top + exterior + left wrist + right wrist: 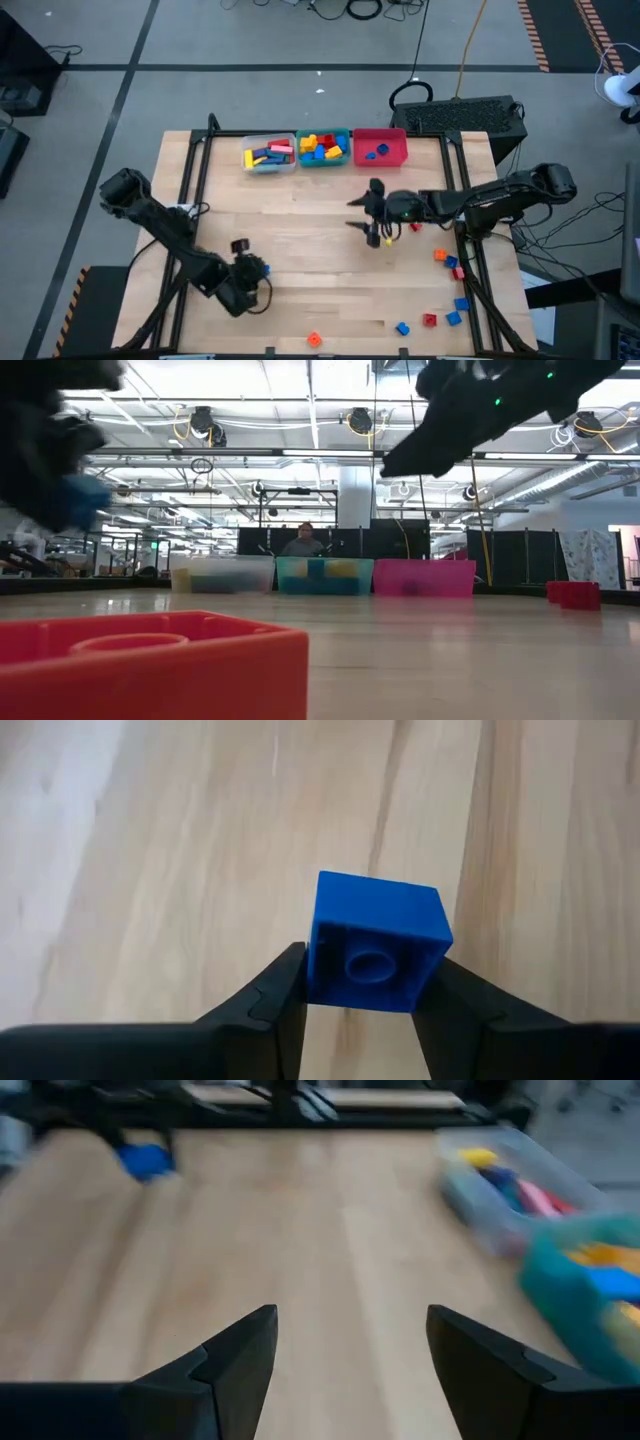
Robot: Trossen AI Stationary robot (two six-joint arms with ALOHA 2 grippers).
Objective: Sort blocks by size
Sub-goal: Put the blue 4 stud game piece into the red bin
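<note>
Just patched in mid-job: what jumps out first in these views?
The left claw is shut on a small blue plastic brick above the bare wooden table, near its front left. Three bins line the far edge: a clear bin, a teal bin and a red bin. The right claw hangs open mid-table, with loose bricks scattered at front right.

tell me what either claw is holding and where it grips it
The left claw holds a small square blue plastic brick, pinched on two opposite side walls. The right claw is open and holds nothing.
</note>
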